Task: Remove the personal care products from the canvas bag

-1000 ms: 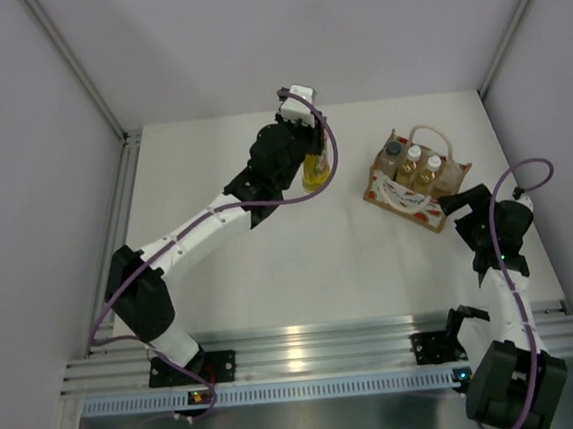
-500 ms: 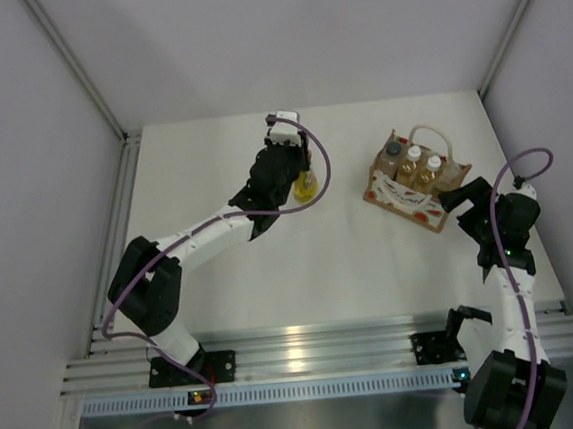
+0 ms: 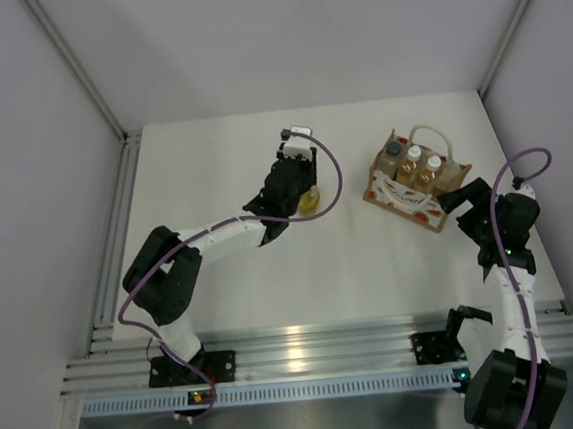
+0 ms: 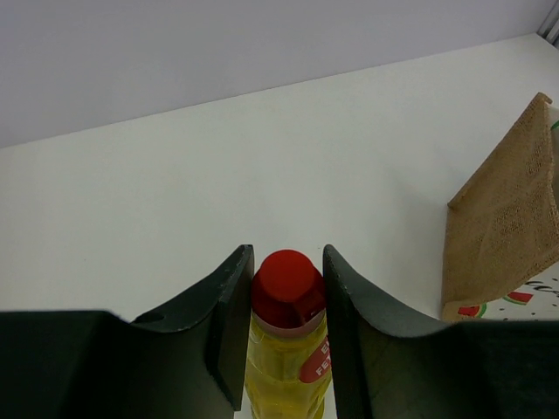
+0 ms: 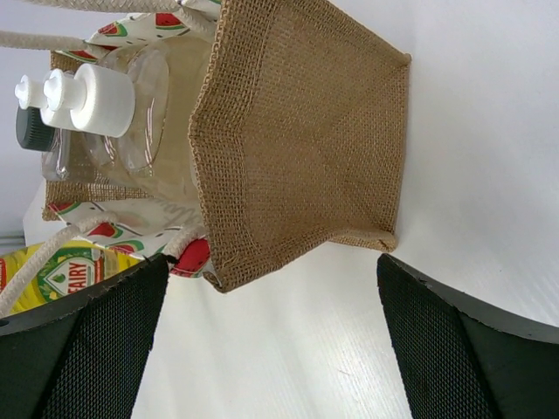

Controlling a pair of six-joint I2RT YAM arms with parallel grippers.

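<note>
My left gripper (image 3: 305,185) is shut on the yellow bottle (image 3: 312,202) with the red cap (image 4: 286,281), held upright low over the table left of the bag; its fingers (image 4: 229,305) press the cap from both sides. The canvas bag (image 3: 405,194) stands at the right and still holds two amber bottles with white caps (image 3: 414,152) (image 5: 98,98) and the clear bottle with the dark grey cap (image 3: 393,149) (image 5: 31,129). My right gripper (image 3: 459,197) (image 5: 271,266) is open and empty, right beside the bag's brown end panel (image 5: 306,131) without touching it.
The bag's cream handles (image 3: 430,134) loop above its opening. The bag's brown end also shows at the right of the left wrist view (image 4: 507,227). Grey walls enclose the table on three sides, and an aluminium rail (image 3: 308,348) runs along the near edge.
My left gripper has carried the yellow bottle down and a little nearer, away from the back wall. My right gripper rose slightly, then held still.
</note>
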